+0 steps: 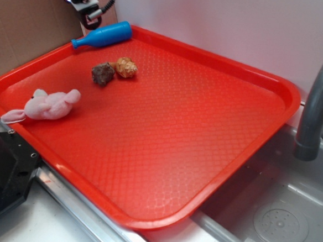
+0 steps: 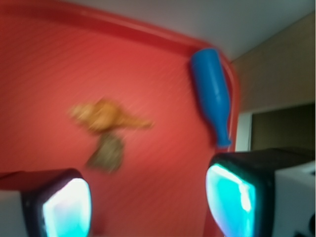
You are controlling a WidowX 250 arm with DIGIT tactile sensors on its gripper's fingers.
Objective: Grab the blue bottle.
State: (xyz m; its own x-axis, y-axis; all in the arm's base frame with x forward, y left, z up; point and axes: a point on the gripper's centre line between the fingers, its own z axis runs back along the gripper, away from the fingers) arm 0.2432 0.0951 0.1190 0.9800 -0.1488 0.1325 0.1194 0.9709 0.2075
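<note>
My gripper point(image 2: 148, 202) hangs spread wide above the red tray point(image 1: 203, 157), its two fingers point(image 2: 64, 205) apart and holding nothing. The blue bottle point(image 2: 212, 91) lies on its side against the tray's far corner rim, ahead of my fingers. A brown lump point(image 1: 103, 73) and a tan lump point(image 1: 126, 67) sit touching nearby; a pink plush point(image 1: 49, 105) lies well apart.

Blue bottle point(image 1: 103, 35) flat along tray rim point(image 1: 221, 61)
</note>
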